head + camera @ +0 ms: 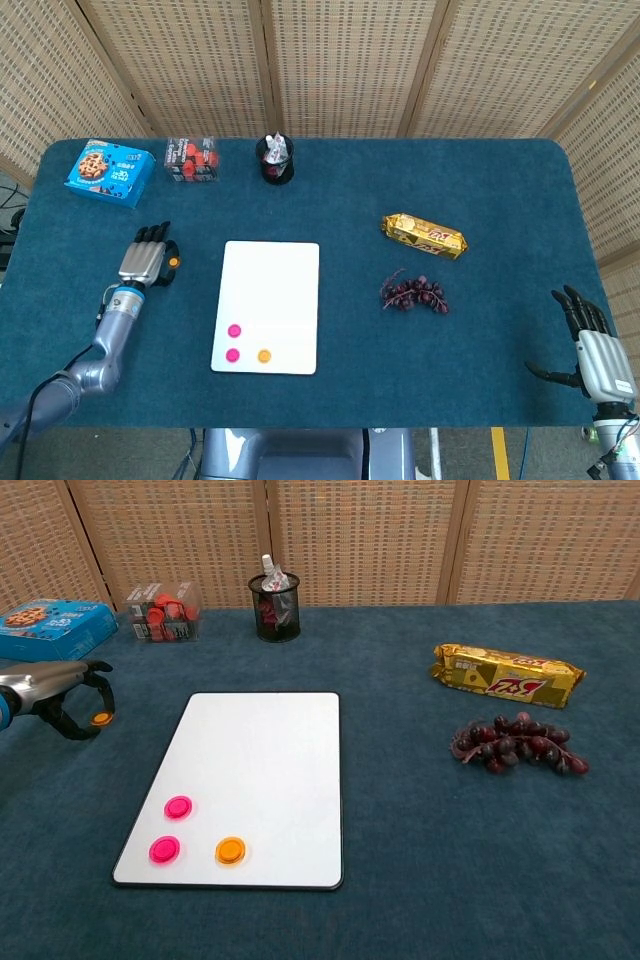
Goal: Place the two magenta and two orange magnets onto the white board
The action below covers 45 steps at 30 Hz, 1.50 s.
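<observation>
Head view: left hand [145, 262] curled round the last orange magnet [173, 262], which sits at its 3 o'clock, off the white board [270, 290]; whether it's pinched, can't tell. Board lies at 3 o'clock too. Right hand [596, 352] far off, fingers spread, empty.

Chest view: the same magnet sits between the left hand's fingertips [96, 708]; two magenta magnets [178, 807] and an orange one [230, 850] are on the board.
</observation>
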Each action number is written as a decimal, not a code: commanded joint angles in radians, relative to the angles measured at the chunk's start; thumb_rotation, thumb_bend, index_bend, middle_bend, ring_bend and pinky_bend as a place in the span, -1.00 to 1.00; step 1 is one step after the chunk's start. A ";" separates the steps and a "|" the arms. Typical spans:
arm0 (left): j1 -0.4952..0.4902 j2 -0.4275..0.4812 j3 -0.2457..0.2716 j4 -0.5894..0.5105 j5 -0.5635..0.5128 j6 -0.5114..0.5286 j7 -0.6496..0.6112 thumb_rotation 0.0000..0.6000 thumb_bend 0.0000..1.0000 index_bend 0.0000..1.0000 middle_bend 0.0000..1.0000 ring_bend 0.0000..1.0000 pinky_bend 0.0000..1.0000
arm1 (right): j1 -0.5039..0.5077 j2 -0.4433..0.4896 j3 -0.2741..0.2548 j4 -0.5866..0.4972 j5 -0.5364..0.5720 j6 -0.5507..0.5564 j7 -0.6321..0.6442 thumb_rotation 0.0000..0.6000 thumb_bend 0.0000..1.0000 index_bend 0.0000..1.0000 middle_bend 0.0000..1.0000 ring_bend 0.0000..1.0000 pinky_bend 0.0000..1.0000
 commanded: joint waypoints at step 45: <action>0.018 0.060 -0.031 -0.116 -0.004 0.065 0.045 1.00 -0.04 0.59 -1.00 -1.00 -1.00 | 0.002 0.005 -0.002 -0.004 0.001 -0.009 0.009 1.00 -1.00 -1.00 -1.00 -1.00 -1.00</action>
